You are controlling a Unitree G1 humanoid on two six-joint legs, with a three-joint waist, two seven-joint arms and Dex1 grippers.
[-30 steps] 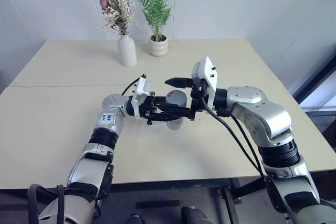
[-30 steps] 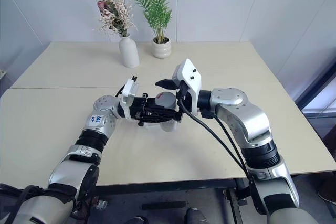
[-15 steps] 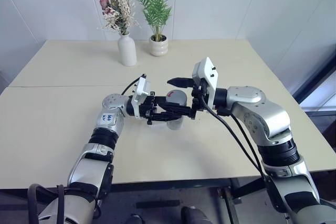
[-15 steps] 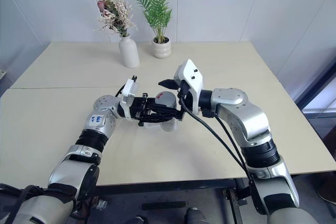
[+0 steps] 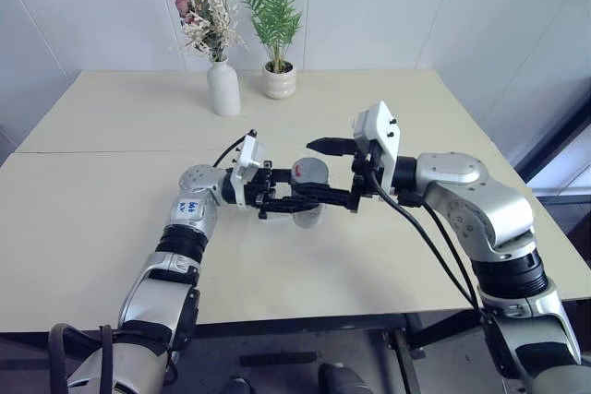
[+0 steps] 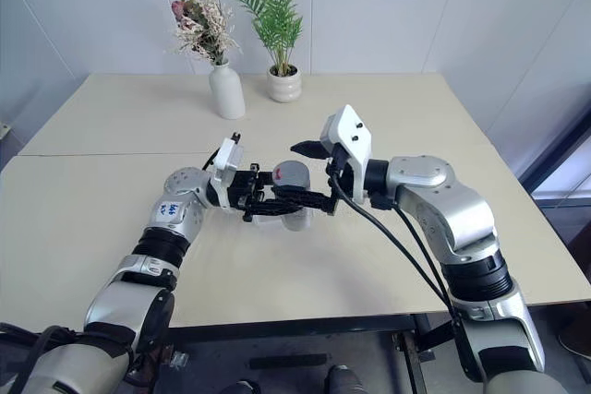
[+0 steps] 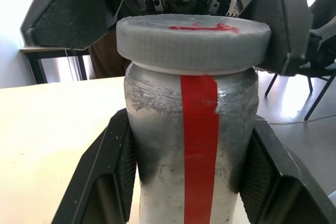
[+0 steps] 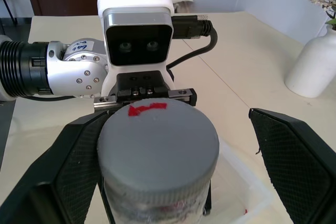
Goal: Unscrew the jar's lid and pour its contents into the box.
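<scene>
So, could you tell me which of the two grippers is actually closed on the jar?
The left gripper: its fingers press both sides of the jar. The right gripper stands open, fingers spread either side of the lid.

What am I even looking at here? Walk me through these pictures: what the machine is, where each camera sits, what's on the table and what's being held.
This is a humanoid robot with two arms, each ending in a gripper of two black fingers. The two wide pictures come from a stereo camera on its head, looking down over its arms. The two close-ups come from a camera on each wrist, looking along that gripper's fingers.

The left gripper is shut on the jar, a clear jar with a red stripe, held above the beige table. The grey lid is on the jar. The right gripper is open, with a finger on each side of the lid.

Under the jar lies the box of clear plastic. At the far side of the table stand a white vase of dried flowers and a potted plant.
</scene>
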